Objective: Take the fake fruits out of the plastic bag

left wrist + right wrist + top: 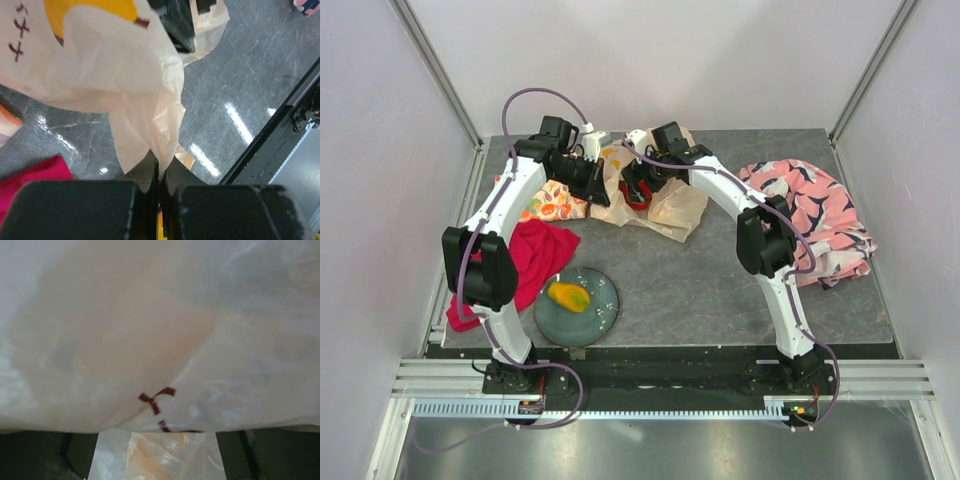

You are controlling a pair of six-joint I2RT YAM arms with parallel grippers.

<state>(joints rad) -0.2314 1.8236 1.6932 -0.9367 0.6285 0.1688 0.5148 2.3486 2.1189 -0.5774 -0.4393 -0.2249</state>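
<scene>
One arm pinches the bag, the other noses into it.
The left gripper (159, 187) is clenched on a fold of the plastic bag (670, 205), which sits far-middle on the table. The right gripper (157, 455) is spread wide, grasping nothing, with film draped over it. One mango (567, 296) lies on the near-left plate (600, 320); I can't see any other fruits. My worry is that those wide fingers snag thin film instead of fruit, tearing it or yanking it from the pinch.

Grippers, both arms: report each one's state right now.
Left gripper: shut, pinching a fold of the plastic bag.
Right gripper: open, jaws wide, bag film across them, nothing visibly gripped.
</scene>
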